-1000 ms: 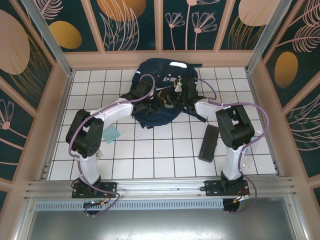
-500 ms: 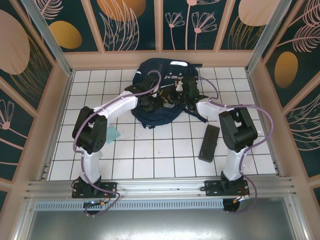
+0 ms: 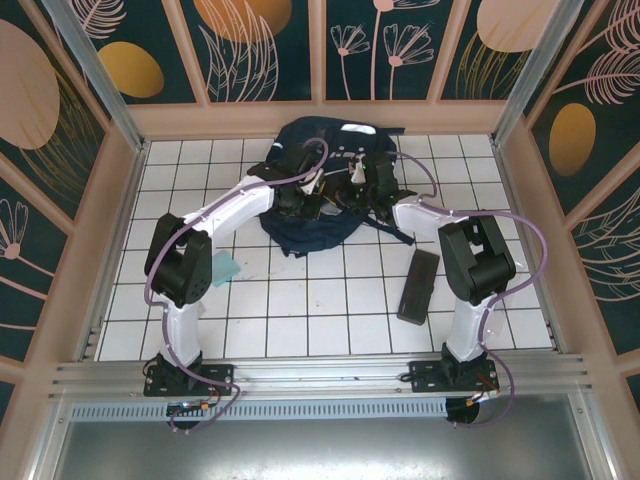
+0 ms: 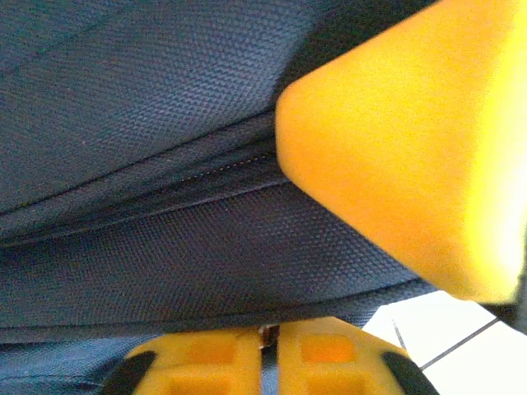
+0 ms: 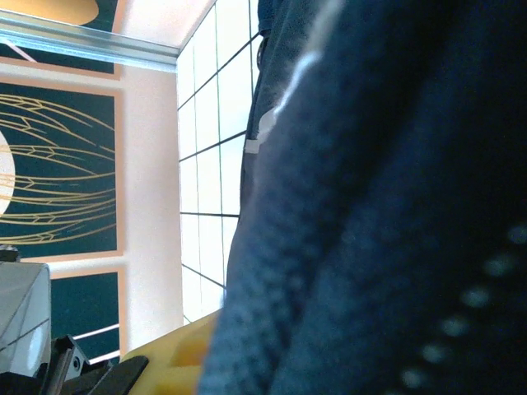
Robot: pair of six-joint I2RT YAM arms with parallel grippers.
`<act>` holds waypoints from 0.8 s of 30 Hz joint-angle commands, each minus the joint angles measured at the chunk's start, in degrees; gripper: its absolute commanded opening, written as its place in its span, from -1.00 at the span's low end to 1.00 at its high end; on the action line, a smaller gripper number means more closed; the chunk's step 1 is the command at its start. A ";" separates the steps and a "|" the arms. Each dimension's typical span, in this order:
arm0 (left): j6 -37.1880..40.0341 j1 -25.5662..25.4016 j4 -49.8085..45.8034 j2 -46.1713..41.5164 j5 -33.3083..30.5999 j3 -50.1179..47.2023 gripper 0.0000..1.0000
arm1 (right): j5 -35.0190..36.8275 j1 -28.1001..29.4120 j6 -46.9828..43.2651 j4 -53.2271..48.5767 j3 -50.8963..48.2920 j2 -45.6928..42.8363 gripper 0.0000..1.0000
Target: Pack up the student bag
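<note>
The student bag [image 3: 335, 135], navy with white reflective stripes, lies at the back middle of the tiled table. Both grippers are on its near part. My left gripper [image 3: 305, 195] is shut: in the left wrist view its yellow fingers [image 4: 325, 362] nearly meet at the bag's seam [image 4: 165, 214], with a small metal piece pinched between them. My right gripper [image 3: 373, 183] sits at the bag's right side. In the right wrist view blurred navy fabric [image 5: 387, 214] runs across the jaws and hides them, apart from one yellow finger [image 5: 174, 364]. A large blurred yellow shape [image 4: 403, 140] shows close to the left wrist camera.
A long black case [image 3: 418, 285] lies on the tiles right of centre, by the right arm. A small pale teal item [image 3: 224, 268] lies beside the left arm. Pink-framed walls [image 3: 130, 190] enclose the table on three sides.
My left arm has reached further back and right onto the bag, and its gripper has closed. The right arm has hardly moved.
</note>
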 commanded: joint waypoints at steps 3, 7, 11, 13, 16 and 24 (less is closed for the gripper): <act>3.83 4.26 -4.95 -2.44 -4.93 3.10 -0.78 | 3.60 -0.77 -6.10 -1.96 3.68 -3.32 -1.00; 3.53 4.74 -5.21 -1.81 2.52 3.04 -1.00 | 3.22 -0.77 -5.86 -1.78 3.89 -2.62 -1.00; 3.81 4.78 -4.01 -0.81 2.27 1.26 -1.00 | 2.80 -0.66 -5.46 -1.53 3.69 -2.34 -1.00; 4.00 5.03 -2.57 -1.46 4.34 0.45 -1.00 | 2.98 -0.65 -5.66 -1.74 3.55 -2.32 -1.00; 4.21 6.37 -0.66 -2.97 11.08 -0.30 -0.95 | 3.34 -0.66 -6.37 -2.46 3.41 -2.25 -1.00; 9.12 7.41 -2.70 -5.38 15.22 -0.18 -1.00 | 3.36 -0.62 -8.35 -4.20 3.37 -2.09 -1.00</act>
